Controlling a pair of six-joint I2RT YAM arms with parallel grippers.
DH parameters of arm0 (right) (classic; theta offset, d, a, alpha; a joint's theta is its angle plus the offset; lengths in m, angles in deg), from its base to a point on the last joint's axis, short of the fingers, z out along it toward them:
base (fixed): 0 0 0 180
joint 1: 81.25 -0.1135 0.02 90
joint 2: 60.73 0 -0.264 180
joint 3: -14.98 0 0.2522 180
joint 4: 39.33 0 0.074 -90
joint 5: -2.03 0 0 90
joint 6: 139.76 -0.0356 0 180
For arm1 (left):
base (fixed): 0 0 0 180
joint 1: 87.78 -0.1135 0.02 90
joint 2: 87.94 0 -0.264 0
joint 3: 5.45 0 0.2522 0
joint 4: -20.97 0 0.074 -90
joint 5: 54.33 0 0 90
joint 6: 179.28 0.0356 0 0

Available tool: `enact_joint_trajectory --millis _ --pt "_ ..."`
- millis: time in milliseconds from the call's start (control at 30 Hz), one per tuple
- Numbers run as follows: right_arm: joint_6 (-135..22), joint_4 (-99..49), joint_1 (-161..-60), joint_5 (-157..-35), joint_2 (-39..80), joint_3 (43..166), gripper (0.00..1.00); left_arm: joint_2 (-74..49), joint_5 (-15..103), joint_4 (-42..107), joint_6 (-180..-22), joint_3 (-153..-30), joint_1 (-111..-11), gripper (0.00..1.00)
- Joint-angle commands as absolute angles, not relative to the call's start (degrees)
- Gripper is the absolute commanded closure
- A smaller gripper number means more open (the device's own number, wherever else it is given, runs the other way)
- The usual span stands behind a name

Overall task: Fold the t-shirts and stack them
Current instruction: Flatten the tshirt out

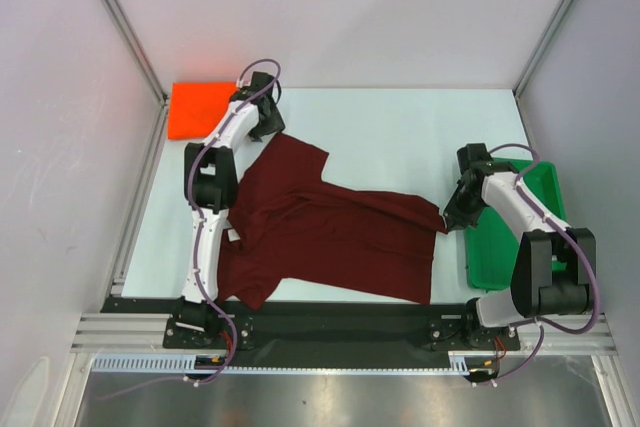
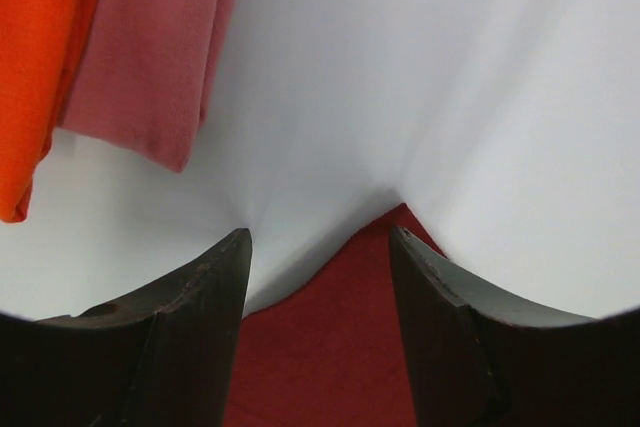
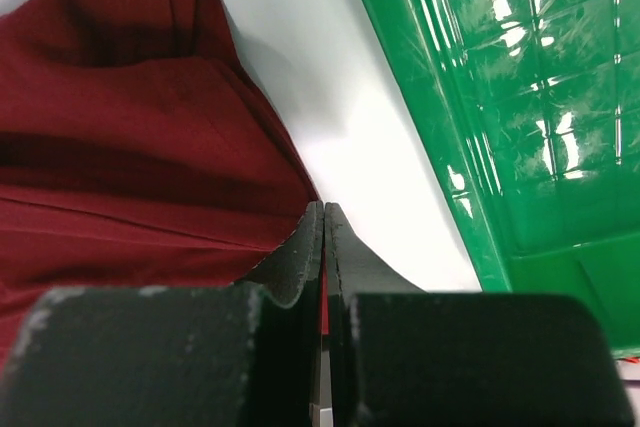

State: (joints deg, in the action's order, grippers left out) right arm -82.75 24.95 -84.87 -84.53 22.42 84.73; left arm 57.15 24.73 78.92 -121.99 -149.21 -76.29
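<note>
A dark maroon t-shirt (image 1: 330,232) lies spread and rumpled across the middle of the table. At its far left corner (image 2: 330,347) my left gripper (image 1: 268,125) (image 2: 320,237) hovers open, the cloth tip lying between its fingers, unpinched. My right gripper (image 1: 448,219) (image 3: 323,209) is shut on the maroon t-shirt's right edge (image 3: 130,147), and a thin red sliver shows between the jaws. A folded bright orange-red t-shirt (image 1: 200,107) (image 2: 40,67) rests at the far left corner. The edge of a pinkish t-shirt (image 2: 160,57) sits under it in the left wrist view.
A green plastic tray (image 1: 520,237) (image 3: 520,97) stands at the table's right edge, close beside my right gripper. White table (image 1: 400,137) shows beyond the maroon shirt. Grey walls enclose the far side and both flanks.
</note>
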Motion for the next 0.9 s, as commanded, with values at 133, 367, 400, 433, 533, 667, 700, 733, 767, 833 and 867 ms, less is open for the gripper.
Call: enact_joint_trajectory --millis 133,367,400,433,533,667,700,733,767,833,867 --pt "-82.1 23.74 -84.42 -85.07 20.22 83.76 1.0 53.56 27.5 67.09 -122.51 -145.08 -75.3 0.33" --pt "-81.66 23.3 -83.89 -85.86 20.13 83.85 1.0 56.11 26.53 70.76 -124.34 -147.36 -74.86 0.33" --pt "-81.66 23.3 -83.8 -85.86 20.04 83.85 1.0 56.46 26.27 71.47 -124.87 -147.36 -74.77 0.34" --pt "-81.75 23.21 -83.71 -85.86 19.87 83.68 1.0 56.9 26.18 73.04 -124.88 -147.79 -74.42 0.35" --pt "-82.01 23.04 -83.36 -86.3 19.69 83.41 1.0 59.61 22.67 78.04 -124.44 -152.51 -73.54 0.36" --pt "-82.02 22.86 -83.19 -86.56 18.9 83.24 1.0 61.91 21.61 85.35 -125.84 -154.56 -73.28 0.46" --pt "-82.02 23.03 -83.27 -86.65 18.64 83.15 1.0 62.52 22.04 86.14 -125.67 -155.61 -73.28 0.47" --pt "-81.93 23.12 -83.19 -86.56 18.46 82.97 1.0 63.83 22.4 87.37 -125.58 -156.14 -73.28 0.46" --pt "-81.93 23.21 -83.1 -86.48 18.02 82.88 1.0 64.37 22.66 87.82 -125.23 -156.67 -73.28 0.53" --pt "-81.84 23.39 -83.01 -86.3 17.58 82.45 1.0 64.72 22.75 88.09 -124.97 -156.94 -73.28 0.64" --pt "-81.84 23.3 -82.92 -86.3 17.14 82.27 1.0 64.72 22.84 88.17 -124.7 -156.94 -73.28 0.64"
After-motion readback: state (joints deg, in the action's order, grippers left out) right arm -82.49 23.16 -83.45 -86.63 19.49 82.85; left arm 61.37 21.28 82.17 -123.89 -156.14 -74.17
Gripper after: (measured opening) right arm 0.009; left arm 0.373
